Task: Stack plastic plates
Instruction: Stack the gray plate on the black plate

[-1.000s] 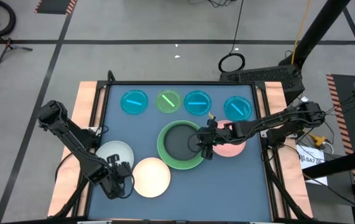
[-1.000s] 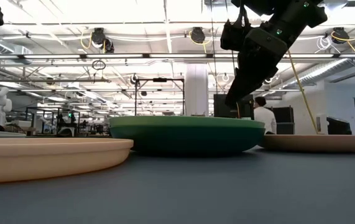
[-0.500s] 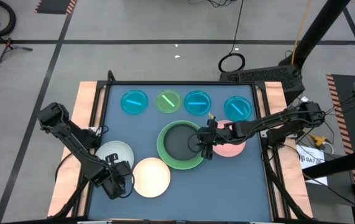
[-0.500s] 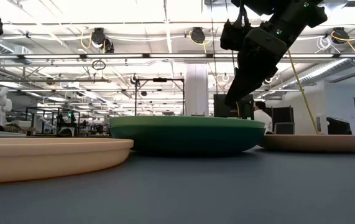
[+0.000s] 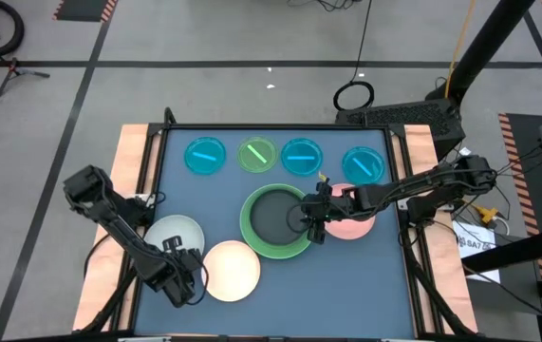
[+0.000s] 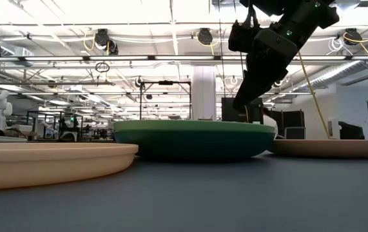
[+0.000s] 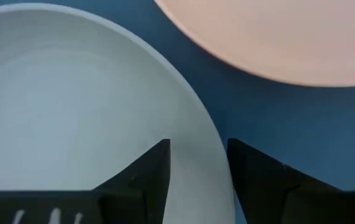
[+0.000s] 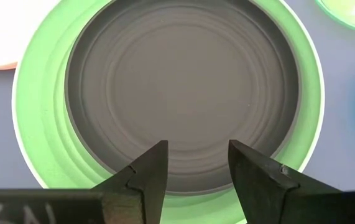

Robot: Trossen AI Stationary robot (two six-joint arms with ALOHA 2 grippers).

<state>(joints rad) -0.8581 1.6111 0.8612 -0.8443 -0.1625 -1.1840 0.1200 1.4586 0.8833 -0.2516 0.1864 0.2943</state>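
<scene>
On the blue table (image 5: pixel 365 275) the plates are spread in two loose rows. Along the far edge sit four small see-through plates: a cyan one (image 5: pixel 205 156) nearest the far left corner, a lime one (image 5: pixel 258 154) beside it, then another cyan one (image 5: pixel 301 156), and a last cyan one (image 5: pixel 364 164) toward the far right corner. In the middle of the table a light green plate (image 5: pixel 252 231) has a dark grey plate (image 5: pixel 272 217) nested inside it. Just to its right, close against its rim, lies a pink plate (image 5: pixel 354 226), partly hidden under the right arm. Toward the near left corner a pale grey plate (image 5: pixel 177 229) lies beside a cream plate (image 5: pixel 233 271), their rims close but a strip of table showing between them. The right gripper (image 5: pixel 312 220) hangs over the right side of the nested pair; its wrist camera shows the two fingers (image 8: pixel 149 177) parted with nothing between them, above the near rim of the dark grey plate. The left gripper (image 5: pixel 187 274) is low at the near edge of the pale grey plate, its fingers (image 7: pixel 145 180) also apart and straddling that plate's rim, one over the plate and one over bare table, not closed on it.
</scene>
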